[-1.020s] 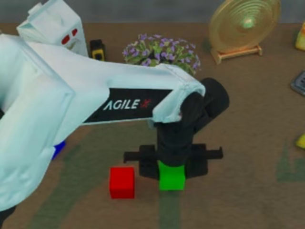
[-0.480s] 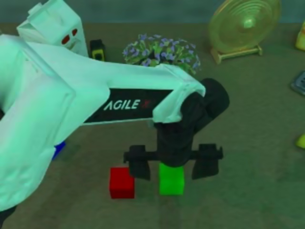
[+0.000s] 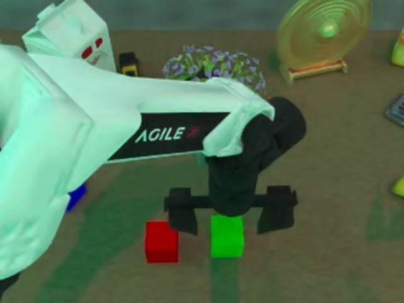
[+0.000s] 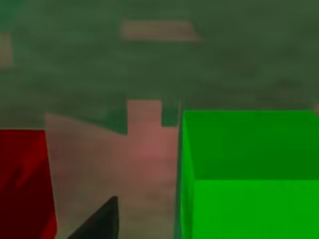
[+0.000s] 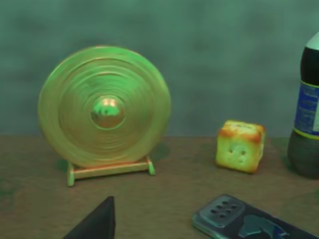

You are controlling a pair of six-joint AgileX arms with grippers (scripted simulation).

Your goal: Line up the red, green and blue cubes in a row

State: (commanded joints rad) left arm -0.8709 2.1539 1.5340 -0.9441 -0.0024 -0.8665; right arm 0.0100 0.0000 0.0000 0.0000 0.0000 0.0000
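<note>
My left gripper (image 3: 230, 213) has spread wider, fingers apart around the green cube (image 3: 226, 236); red cube (image 3: 161, 240) sits beside it.

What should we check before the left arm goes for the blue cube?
1. Left hand open, clear of green cube: ok.
2. Green cube flat on table: ok.
3. Gap between red cube and green cube: ok, apart, side by side.
4. Blue cube visible: not ok, mostly hidden under the left arm.
5. Free spot in the row to the green cube's right: ok.
6. Right hand position: cannot tell, not in top view.
</note>
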